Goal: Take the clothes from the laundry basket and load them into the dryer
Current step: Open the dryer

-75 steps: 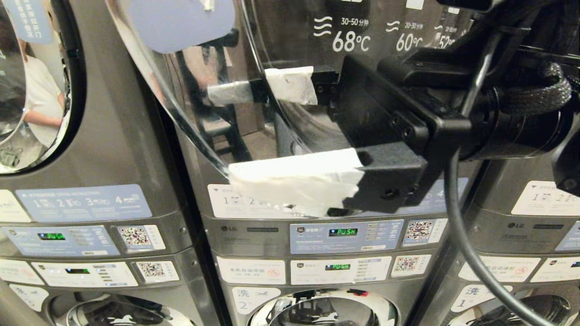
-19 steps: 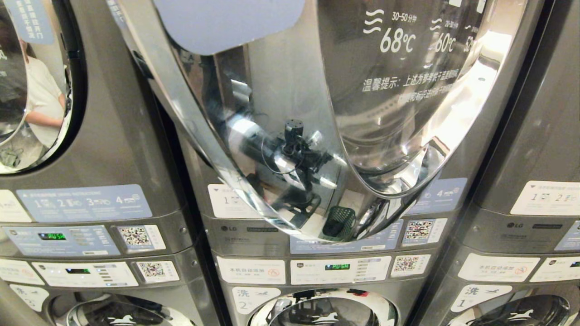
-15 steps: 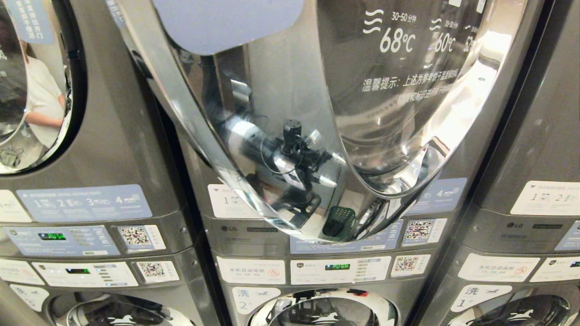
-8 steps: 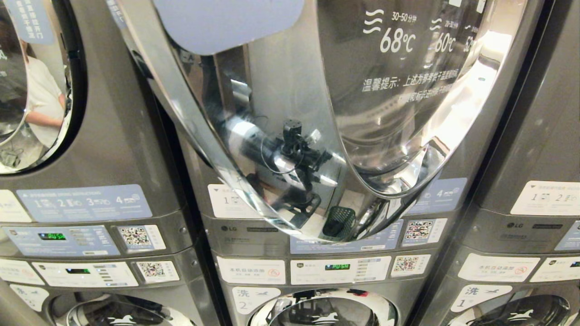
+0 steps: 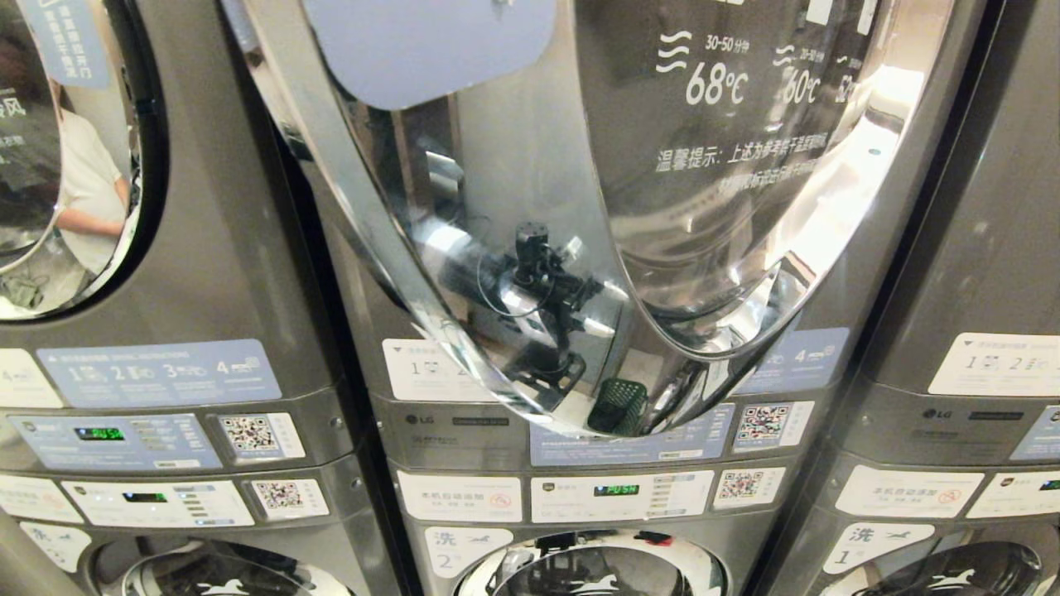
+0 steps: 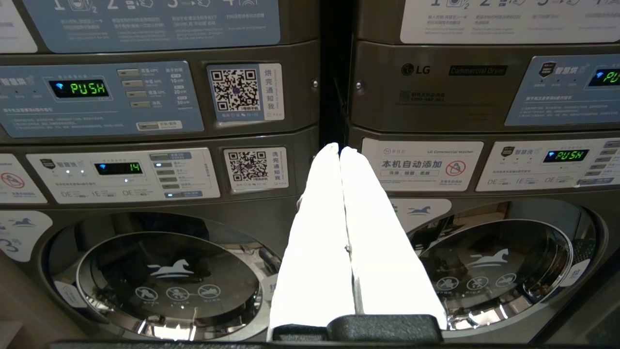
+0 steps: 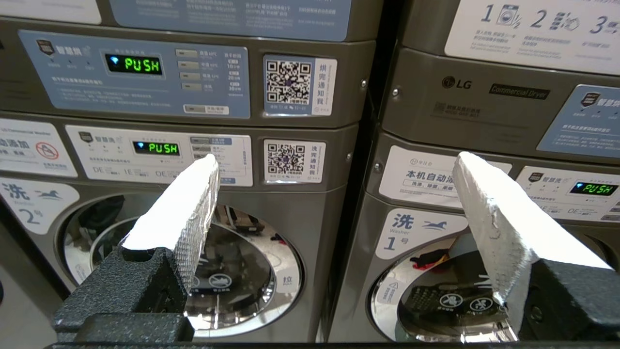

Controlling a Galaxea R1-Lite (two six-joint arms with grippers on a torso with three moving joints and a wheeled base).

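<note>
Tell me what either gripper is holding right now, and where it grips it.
Nothing. The left gripper is shut on itself with no cloth between; the right gripper stands wide open and empty.

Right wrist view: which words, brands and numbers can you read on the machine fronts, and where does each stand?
"PUSH": green display on the upper blue panel.
"PUSH": display on the white panel below.
"PUSH": neighbour machine's display.
"LG", "Commercial Dryer": neighbour machine's dark band.
"洗 2": label beside the lower door.
"洗 Washer 1": label.
"烘完通知我", "洗完通知我": captions beside the upper and lower QR codes.
Small print: too small to read.
</note>
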